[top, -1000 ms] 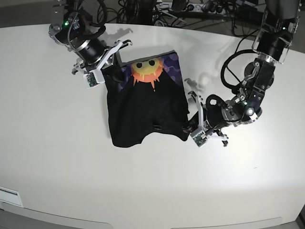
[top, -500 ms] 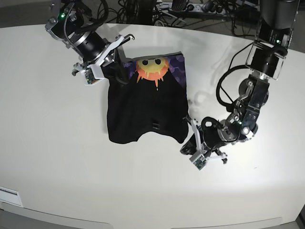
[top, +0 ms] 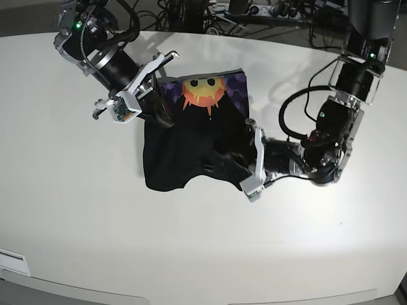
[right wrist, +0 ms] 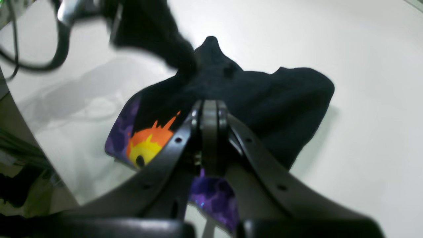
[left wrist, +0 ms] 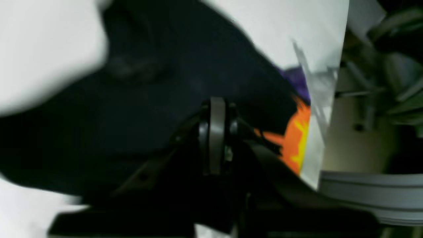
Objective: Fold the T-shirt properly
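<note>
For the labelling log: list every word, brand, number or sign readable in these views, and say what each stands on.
No readable text in any view.
T-shirt: carries only a picture, a yellow-orange sun face on purple; no lettering shows.
Small tags beside the right gripper and the left gripper: too small to tell whether they bear text.
Both wrist views: blurred, no writing visible.

A white table [top: 76, 210] carries the black T-shirt [top: 184, 152], lying crumpled with its sun print showing
</note>
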